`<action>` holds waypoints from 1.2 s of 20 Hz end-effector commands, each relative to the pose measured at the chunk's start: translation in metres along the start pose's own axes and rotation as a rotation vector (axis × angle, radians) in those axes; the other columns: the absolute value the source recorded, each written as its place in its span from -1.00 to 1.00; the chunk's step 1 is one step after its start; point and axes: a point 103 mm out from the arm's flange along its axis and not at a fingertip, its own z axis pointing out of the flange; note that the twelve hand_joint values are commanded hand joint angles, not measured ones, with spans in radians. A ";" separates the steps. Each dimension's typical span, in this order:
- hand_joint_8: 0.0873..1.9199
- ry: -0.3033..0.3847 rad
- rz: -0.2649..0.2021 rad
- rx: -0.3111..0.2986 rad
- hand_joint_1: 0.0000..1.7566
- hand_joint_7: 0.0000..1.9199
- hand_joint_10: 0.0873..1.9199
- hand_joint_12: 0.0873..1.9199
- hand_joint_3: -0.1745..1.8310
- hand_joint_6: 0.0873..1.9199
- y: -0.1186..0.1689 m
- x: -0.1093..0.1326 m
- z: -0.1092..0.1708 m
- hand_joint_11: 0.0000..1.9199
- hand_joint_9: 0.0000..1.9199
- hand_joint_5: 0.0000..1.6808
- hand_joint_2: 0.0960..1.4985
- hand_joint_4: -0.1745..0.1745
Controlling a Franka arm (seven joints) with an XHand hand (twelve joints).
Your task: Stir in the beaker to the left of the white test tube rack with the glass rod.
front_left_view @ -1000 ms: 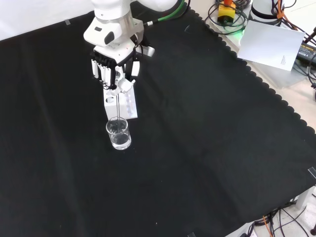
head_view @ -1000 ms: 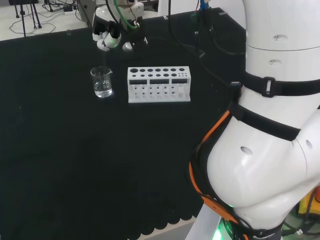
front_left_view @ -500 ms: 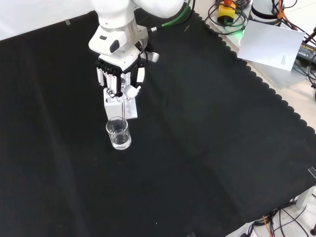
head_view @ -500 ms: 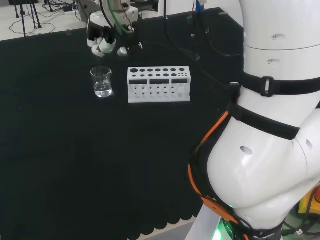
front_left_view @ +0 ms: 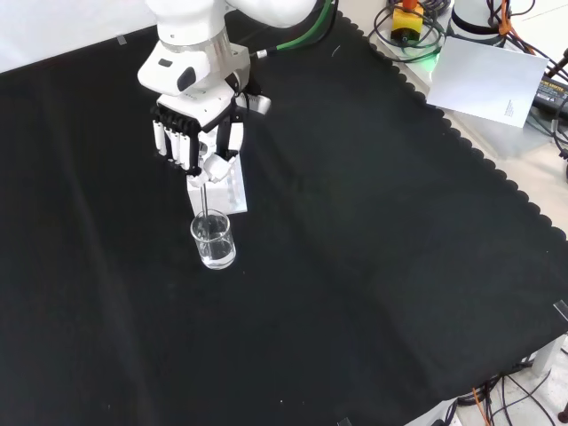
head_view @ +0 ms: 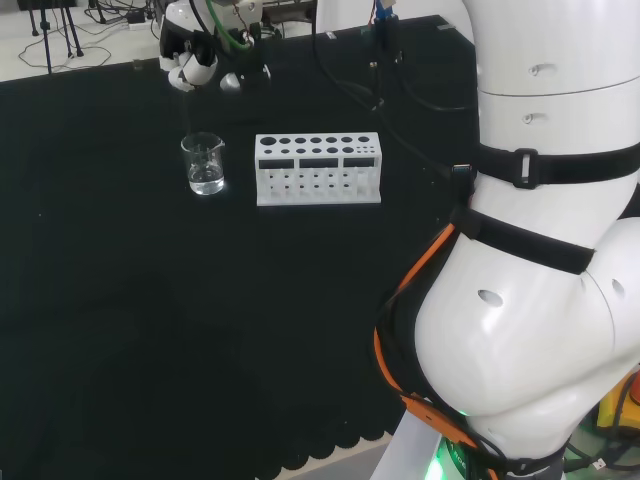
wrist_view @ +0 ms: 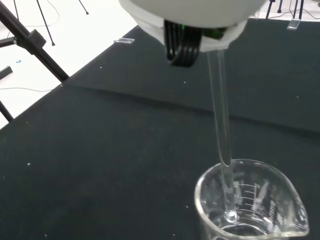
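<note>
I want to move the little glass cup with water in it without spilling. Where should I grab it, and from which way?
Grip the small clear glass beaker round its straight wall, about mid-height, coming from its open side in the front view. It stands upright, the white test tube rack crowds its far side, and the thin glass rod in the hand blocks its top.
</note>
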 end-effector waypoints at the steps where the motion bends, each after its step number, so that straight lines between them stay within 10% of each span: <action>1: -0.16 -0.016 0.034 0.004 0.50 0.37 -0.41 -0.30 -0.21 -0.59 -0.013 -0.023 -0.006 0.32 0.84 0.45 -0.15 -1.00; 8: -0.16 -0.024 0.080 -0.001 0.50 0.37 -0.41 -0.30 -0.21 -0.59 -0.033 -0.038 -0.016 0.32 0.84 0.45 -0.15 -1.00; 24: -0.15 -0.009 0.005 0.015 0.50 0.37 -0.41 -0.30 -0.21 -0.59 -0.008 0.011 0.000 0.32 0.84 0.45 -0.15 -1.00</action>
